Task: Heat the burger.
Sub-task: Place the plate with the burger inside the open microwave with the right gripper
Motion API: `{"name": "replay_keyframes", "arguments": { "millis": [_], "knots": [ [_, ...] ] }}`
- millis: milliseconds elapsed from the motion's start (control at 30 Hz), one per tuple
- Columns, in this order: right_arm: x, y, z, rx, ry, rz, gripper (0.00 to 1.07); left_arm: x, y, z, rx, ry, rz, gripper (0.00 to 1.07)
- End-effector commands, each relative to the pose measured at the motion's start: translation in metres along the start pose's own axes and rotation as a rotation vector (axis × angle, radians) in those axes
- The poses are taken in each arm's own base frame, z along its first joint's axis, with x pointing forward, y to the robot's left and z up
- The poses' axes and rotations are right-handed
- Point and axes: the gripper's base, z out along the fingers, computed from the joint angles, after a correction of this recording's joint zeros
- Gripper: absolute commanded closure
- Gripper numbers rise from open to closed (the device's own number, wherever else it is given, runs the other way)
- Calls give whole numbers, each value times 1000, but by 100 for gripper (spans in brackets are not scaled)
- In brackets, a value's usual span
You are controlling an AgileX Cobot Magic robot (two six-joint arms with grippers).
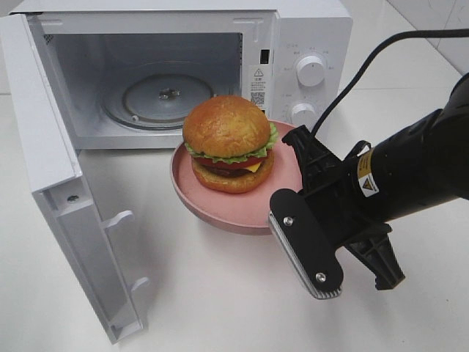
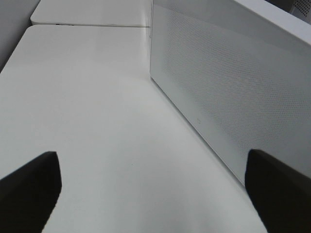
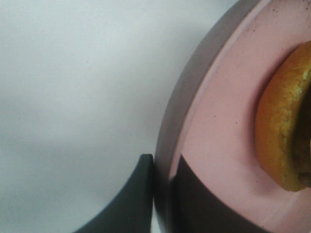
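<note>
Pink round plate (image 1: 220, 209), glossy burger (image 1: 227, 143) on it, R fingers (image 3: 131, 199) pinching smooth rim, L fingers (image 2: 29, 189) spread wide.

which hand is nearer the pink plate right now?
Right. The right hand is shut on the rim of the pink plate. The left hand hangs open beside the microwave, with the plate out of its view.

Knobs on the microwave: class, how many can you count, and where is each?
2. The upper knob sits on the microwave's panel, right of the open cavity. The lower knob is directly below it, just behind the plate. No others show; none looks hidden.
</note>
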Motion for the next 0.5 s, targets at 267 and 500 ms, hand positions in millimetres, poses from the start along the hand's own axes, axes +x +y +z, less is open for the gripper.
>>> {"name": "replay_keyframes", "arguments": {
  "millis": [267, 500],
  "knots": [
    [-2, -28, -1, 108, -7, -16, 107, 1, 0, 1, 0, 3, -2, 9],
    [-2, -36, 8, 103, 0, -2, 107, 1, 0, 1, 0, 3, -2, 9]
  ]
}}
